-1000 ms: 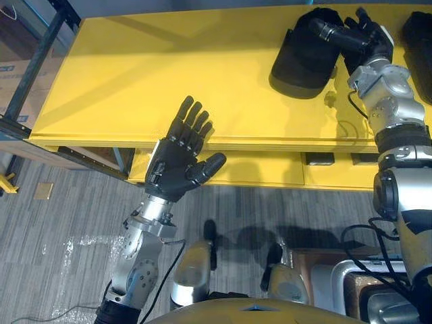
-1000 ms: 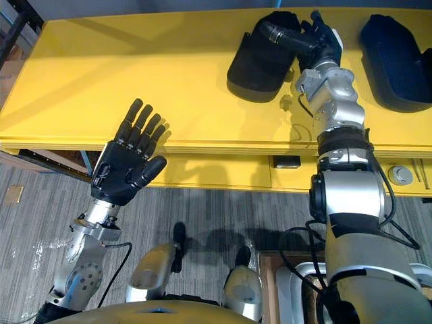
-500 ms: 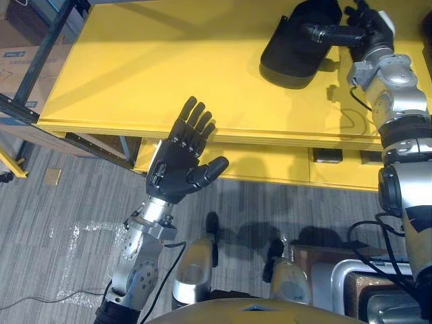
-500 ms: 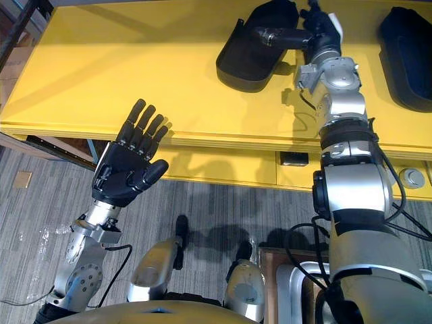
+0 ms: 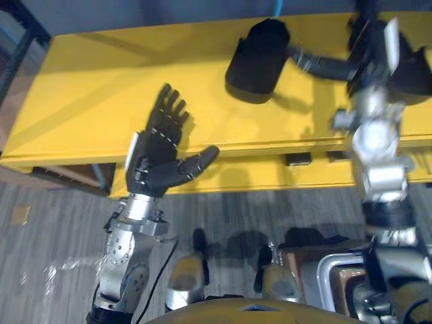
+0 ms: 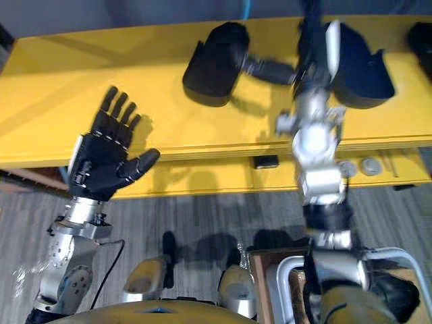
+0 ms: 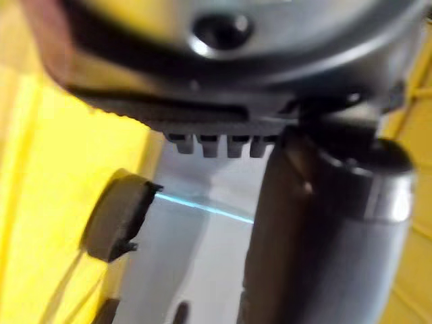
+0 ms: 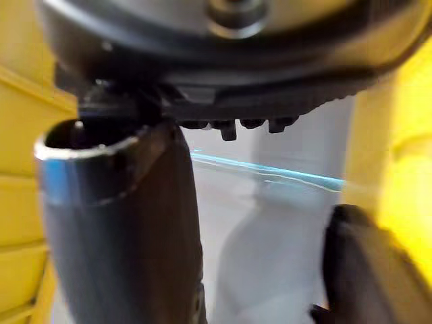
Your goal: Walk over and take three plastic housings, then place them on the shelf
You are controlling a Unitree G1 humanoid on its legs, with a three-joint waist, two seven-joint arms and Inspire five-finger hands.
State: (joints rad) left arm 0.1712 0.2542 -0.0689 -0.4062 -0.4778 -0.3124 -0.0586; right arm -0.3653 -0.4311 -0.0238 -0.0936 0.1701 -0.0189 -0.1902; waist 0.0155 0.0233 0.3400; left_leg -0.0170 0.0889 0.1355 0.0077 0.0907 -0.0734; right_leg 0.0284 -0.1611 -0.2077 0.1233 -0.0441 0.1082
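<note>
Yellow table (image 6: 67, 88) runs across your eye views with three black housings lying on it: left housing (image 6: 214, 62), middle housing (image 6: 364, 71) and third housing (image 6: 422, 34) far right. Your right hand (image 6: 309, 50) stands between the first two, thumb stretched toward the left one. Your left hand (image 5: 156, 158) hovers spread at the near edge. Both wrist views show straight fingers holding nothing. If you close now, you'd likely close on air instead of gripping the left housing.
</note>
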